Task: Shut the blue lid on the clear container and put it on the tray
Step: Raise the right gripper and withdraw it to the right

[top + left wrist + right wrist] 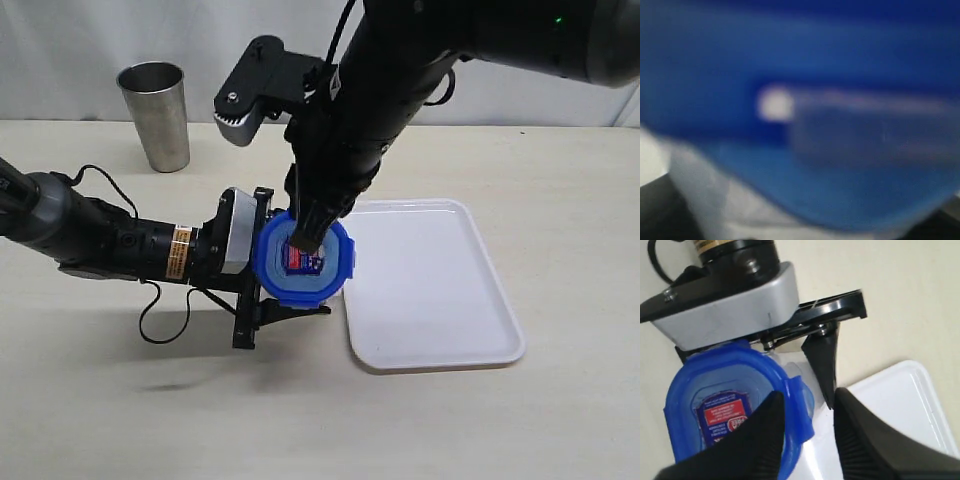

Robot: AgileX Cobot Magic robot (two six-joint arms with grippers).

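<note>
The blue lid (335, 265) with its red-blue sticker sits on top of the clear container, hiding almost all of it in the exterior view. Only a sliver of clear wall (791, 371) shows under the lid (695, 385) in the right wrist view. My left gripper (285, 262) reaches in from the left, its fingers on either side of the container below the lid. My right gripper (809, 407) comes down from above and is open, one finger (767, 425) over the lid's top and the other beyond a side flap (802, 400). Blurred blue lid (815, 60) fills the left wrist view.
The white tray (430, 290) lies flat just right of the container, its near left edge touching or under the lid's rim; it also shows in the right wrist view (900, 400). A steel cup (155, 115) stands at the back left. The left arm's cable loops above the table.
</note>
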